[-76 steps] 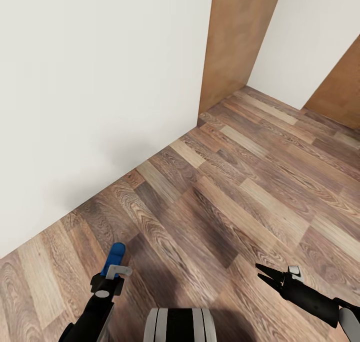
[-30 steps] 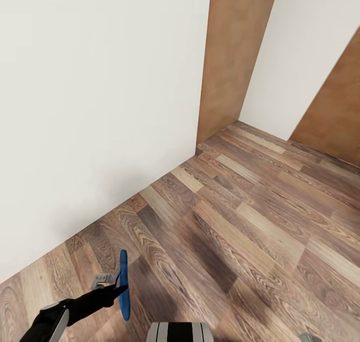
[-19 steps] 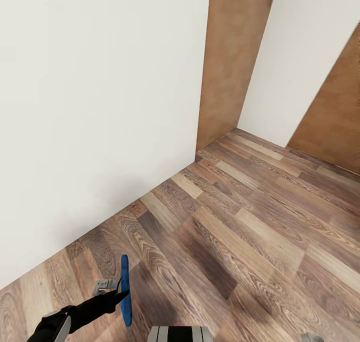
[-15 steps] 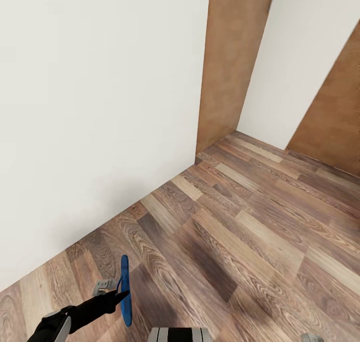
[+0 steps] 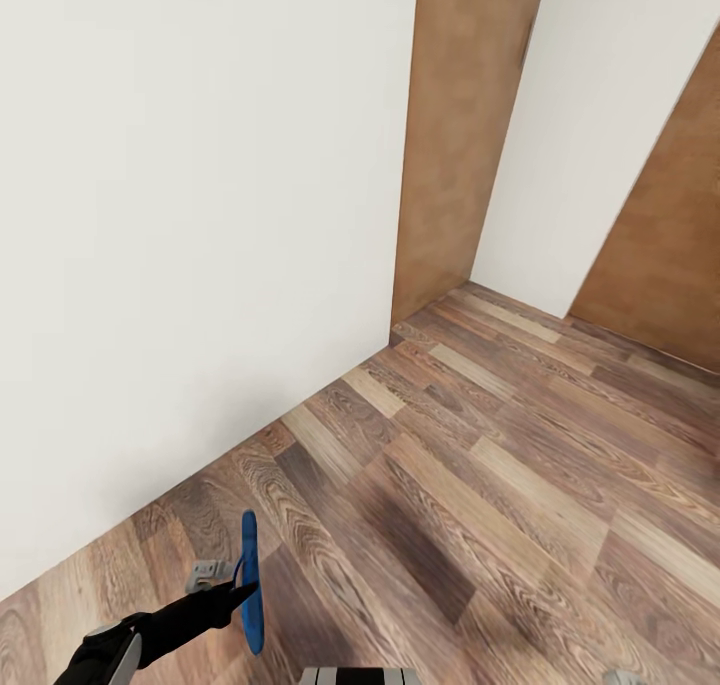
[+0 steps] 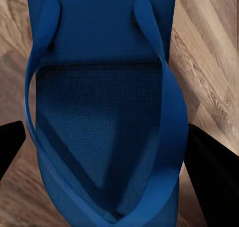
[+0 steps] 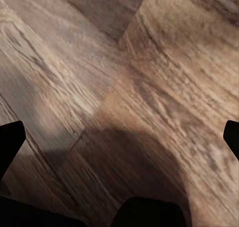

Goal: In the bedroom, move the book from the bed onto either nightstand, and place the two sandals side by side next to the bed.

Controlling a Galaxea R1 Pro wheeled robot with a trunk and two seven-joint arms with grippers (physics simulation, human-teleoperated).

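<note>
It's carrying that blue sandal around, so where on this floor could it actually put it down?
Nearly anywhere. The wood floor lies bare from the white wall across to the brown door, including the strip running towards the brown panel. The one crowded spot is beside the robot, where the left tool holds the sandal on edge above the planks.

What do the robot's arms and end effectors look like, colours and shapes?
The left arm is slim and matte black, with a light grey rounded segment nearer the body. Its left end effector has tapering black fingers and a small pale grey bracket with holes beside them. From the right wrist camera, the right end effector shows black fingertips at the picture's edges.
</note>
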